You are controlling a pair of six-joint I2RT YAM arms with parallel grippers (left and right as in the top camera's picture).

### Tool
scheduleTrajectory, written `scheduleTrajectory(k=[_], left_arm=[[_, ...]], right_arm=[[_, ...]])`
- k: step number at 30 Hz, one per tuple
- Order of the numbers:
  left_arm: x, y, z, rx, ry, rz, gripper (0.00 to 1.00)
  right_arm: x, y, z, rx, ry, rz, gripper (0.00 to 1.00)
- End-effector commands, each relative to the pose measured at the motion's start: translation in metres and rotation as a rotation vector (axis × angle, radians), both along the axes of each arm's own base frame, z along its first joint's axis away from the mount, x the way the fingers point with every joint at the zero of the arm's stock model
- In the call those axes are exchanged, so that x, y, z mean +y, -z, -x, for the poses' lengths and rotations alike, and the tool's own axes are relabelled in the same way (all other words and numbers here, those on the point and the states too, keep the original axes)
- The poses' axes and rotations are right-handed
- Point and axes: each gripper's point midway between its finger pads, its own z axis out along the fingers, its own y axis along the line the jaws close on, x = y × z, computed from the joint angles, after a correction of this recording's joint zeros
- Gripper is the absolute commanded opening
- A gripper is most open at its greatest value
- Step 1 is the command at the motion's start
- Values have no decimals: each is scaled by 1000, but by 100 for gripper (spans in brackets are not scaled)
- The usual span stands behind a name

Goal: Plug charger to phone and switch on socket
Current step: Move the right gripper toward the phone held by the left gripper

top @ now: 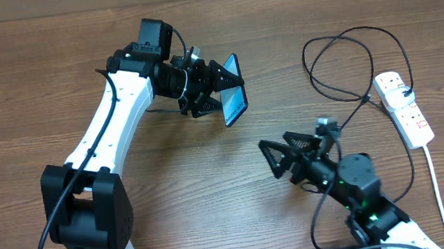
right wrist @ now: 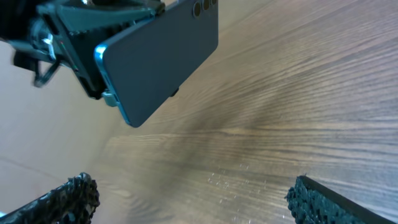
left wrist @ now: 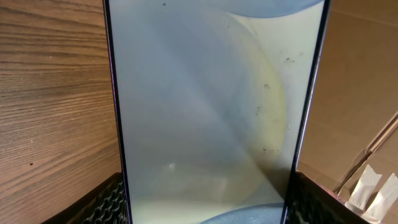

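Overhead: the left pincer [top: 225, 90] is clamped on the phone [top: 237, 104], holding it on edge above the bench [top: 38, 77], far of centre. The right pincer [top: 277, 158] sits nearer and to the right, jaws wide apart and empty. At the right edge lies the white socket [top: 404, 108], with the black charger [top: 338, 56] looped beside it.

Left wrist: the phone's pale screen fills the view between the fingers [left wrist: 112, 200].

Right wrist: the phone's dark back shows upper left in the left pincer's grip, and the right fingers [right wrist: 326, 202] are spread, clear of it.
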Motion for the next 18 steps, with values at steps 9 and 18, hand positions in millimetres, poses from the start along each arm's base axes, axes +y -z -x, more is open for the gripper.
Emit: scheduleTrajectory(k=[9, 18], left_arm=[[-2, -11, -9, -32, -7, 29, 29], [0, -8, -13, -45, -17, 4, 29]], right_arm=[[39, -28, -52, -38, 110, 51, 100], [55, -49, -54, -81, 84, 13, 100]])
